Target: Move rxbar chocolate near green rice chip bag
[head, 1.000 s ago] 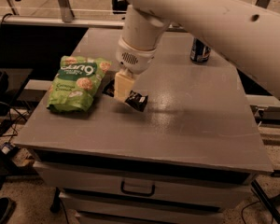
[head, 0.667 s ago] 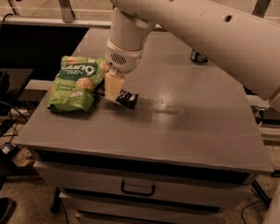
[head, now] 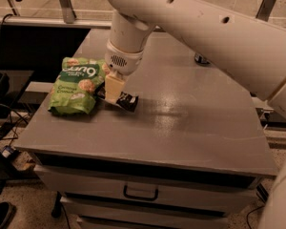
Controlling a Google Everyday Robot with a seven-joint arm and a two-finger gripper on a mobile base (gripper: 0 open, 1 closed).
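Note:
The green rice chip bag (head: pixel 75 85) lies flat on the left part of the grey table (head: pixel 181 123). The rxbar chocolate (head: pixel 127 101), a small black-wrapped bar, is just right of the bag's lower right edge, at or just above the table surface. My gripper (head: pixel 112 90) comes down from the white arm and is opening at the bar's left end, its cream fingers (head: pixel 113 87) hiding part of the wrapper. The gripper is right beside the bag's right edge.
The big white arm (head: pixel 214 27) spans the upper right of the view and hides the table's back right. A small dark object (head: pixel 200 59) peeks out under it there. Drawers (head: pixel 140 192) front the table below. Cables and dark furniture are on the left.
The gripper and the black bar have moved left together, a little closer to the green bag.

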